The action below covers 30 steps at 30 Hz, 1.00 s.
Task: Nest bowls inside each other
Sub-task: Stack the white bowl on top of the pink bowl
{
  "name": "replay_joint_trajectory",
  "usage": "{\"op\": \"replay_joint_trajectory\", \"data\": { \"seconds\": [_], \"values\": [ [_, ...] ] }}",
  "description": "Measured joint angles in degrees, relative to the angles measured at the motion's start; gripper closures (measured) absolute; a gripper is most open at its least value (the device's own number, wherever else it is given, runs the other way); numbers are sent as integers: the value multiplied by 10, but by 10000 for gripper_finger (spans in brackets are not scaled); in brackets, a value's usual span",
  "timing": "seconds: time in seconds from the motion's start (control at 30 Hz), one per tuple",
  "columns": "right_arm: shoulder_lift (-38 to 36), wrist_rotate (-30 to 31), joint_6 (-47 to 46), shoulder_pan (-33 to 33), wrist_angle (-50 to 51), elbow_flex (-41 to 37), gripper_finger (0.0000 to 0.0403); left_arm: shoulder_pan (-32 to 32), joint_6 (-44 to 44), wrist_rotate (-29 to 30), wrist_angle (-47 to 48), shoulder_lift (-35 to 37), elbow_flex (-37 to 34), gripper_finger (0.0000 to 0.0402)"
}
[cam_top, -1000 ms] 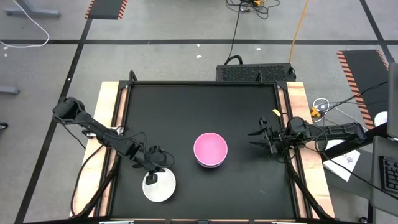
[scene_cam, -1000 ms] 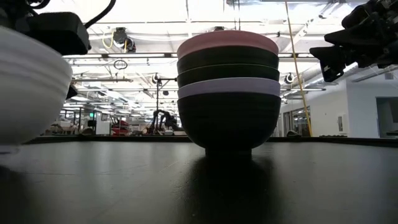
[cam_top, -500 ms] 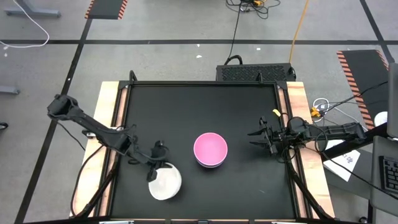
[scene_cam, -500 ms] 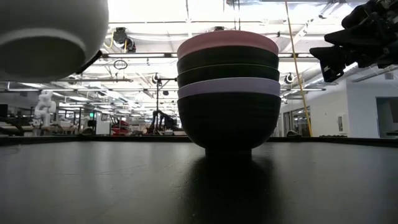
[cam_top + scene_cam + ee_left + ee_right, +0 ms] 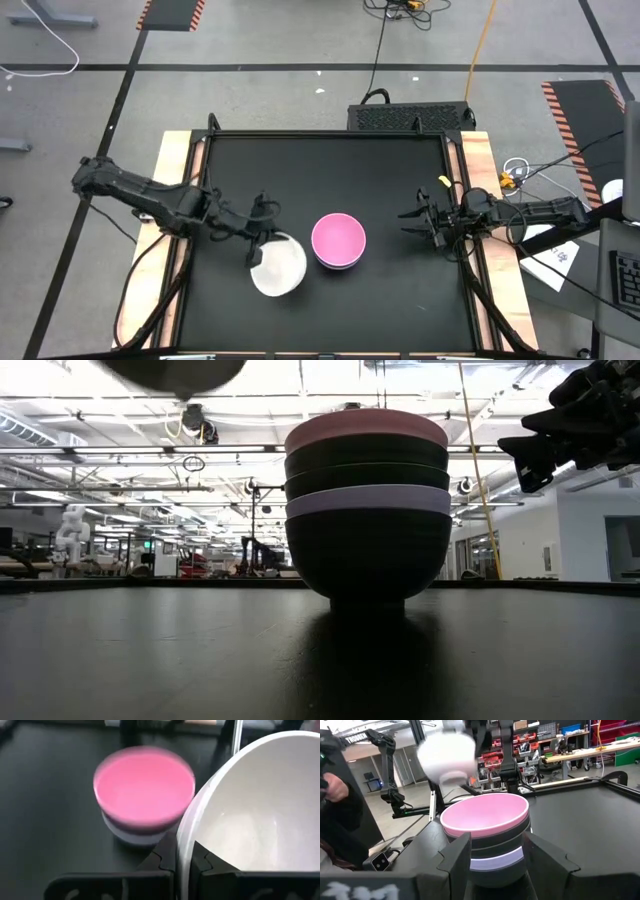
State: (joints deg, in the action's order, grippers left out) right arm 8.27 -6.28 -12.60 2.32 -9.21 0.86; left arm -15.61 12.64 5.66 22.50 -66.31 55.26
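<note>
A stack of nested bowls [image 5: 338, 241] stands on its foot at the middle of the black table, a pink one on top, black and lavender ones under it [image 5: 367, 510]. My left gripper [image 5: 258, 250] is shut on the white bowl [image 5: 279, 264], which is in the air just left of the stack; the low view shows only its underside [image 5: 175, 368]. The right wrist view shows the white bowl [image 5: 445, 752] above and beyond the stack [image 5: 487, 832]. My right gripper [image 5: 412, 221] waits open, right of the stack, fingers pointing at it. My left gripper pinches the white bowl's rim [image 5: 183, 840] on the side away from the stack, one finger [image 5: 215, 865] inside the bowl and one [image 5: 160, 862] outside. It comes from the table's left side. The bowl is lifted clear of the table, mouth up and slightly tilted.
The raised wooden frame [image 5: 172, 200] borders the table's left and right sides. A dark box [image 5: 410, 117] sits beyond the far edge. A person's dark sleeve and hand [image 5: 335, 795] show in the room beyond the table's left side. Bare table surface [image 5: 330, 170] lies beyond the stack.
My left gripper has lifted the white bowl off the table near the near-left corner and carried it up, to the right and a little toward the far edge, closing on the stack. The bowl has risen out of the low view's top. My right arm has kept still.
</note>
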Motion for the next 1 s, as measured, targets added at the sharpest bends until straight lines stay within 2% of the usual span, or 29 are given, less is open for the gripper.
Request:
{"op": "replay_joint_trajectory", "data": {
  "seconds": [0.17, 0.37, 0.57, 0.8, 1.0],
  "values": [
    [0, 0, 0, 0, 0, 0, 234, 55, -36, -19, 58, -53, 114, 398],
    [0, 0, 2, 0, 1, 0, 234, 108, -78, -74, 132, -158, 250, 398],
    [0, 0, 2, 0, 13, 0, 234, 132, -107, -129, 173, -273, 354, 398],
    [0, 0, 13, 0, 14, 0, 234, 155, -131, -154, 214, -386, 439, 398],
    [0, 0, 13, 0, 20, 0, 234, 176, -150, -172, 224, -424, 477, 397]
  ]
}}
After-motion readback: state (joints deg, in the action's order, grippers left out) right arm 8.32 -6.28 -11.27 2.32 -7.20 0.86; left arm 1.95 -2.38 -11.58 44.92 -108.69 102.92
